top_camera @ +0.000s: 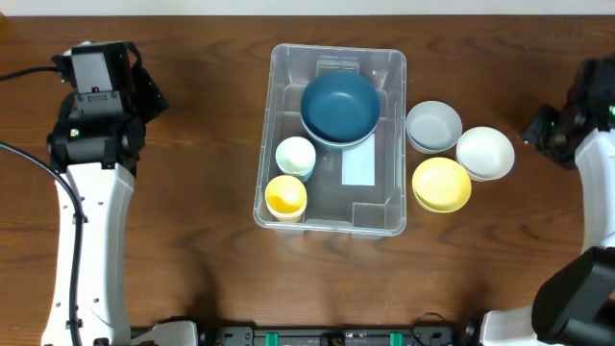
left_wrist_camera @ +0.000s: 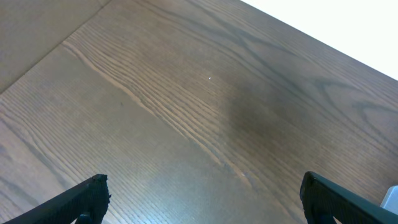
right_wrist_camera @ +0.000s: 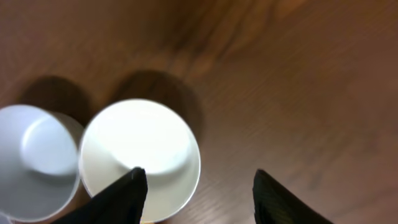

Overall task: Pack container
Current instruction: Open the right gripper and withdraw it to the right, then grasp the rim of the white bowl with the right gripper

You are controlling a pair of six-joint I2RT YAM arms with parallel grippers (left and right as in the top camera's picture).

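Observation:
The container [top_camera: 277, 135] is a large clear bin in the middle of the table. It holds a dark blue bowl [top_camera: 339, 108], a small white cup [top_camera: 295, 156] and a small yellow cup [top_camera: 285, 197]. A grey bowl [top_camera: 432, 126], a white bowl [top_camera: 484, 153] and a yellow bowl [top_camera: 441, 184] sit just to its right. My right gripper [right_wrist_camera: 199, 190] is open above the white bowl [right_wrist_camera: 140, 146], with one finger over the bowl's inside and the other over bare table. Far to the left, my left gripper [left_wrist_camera: 205, 196] is wide open over bare wood.
In the right wrist view the grey bowl [right_wrist_camera: 37, 158] touches the white bowl's left side. The left arm [top_camera: 94, 115] stands at the table's left edge, and the right arm [top_camera: 586, 135] at its right edge.

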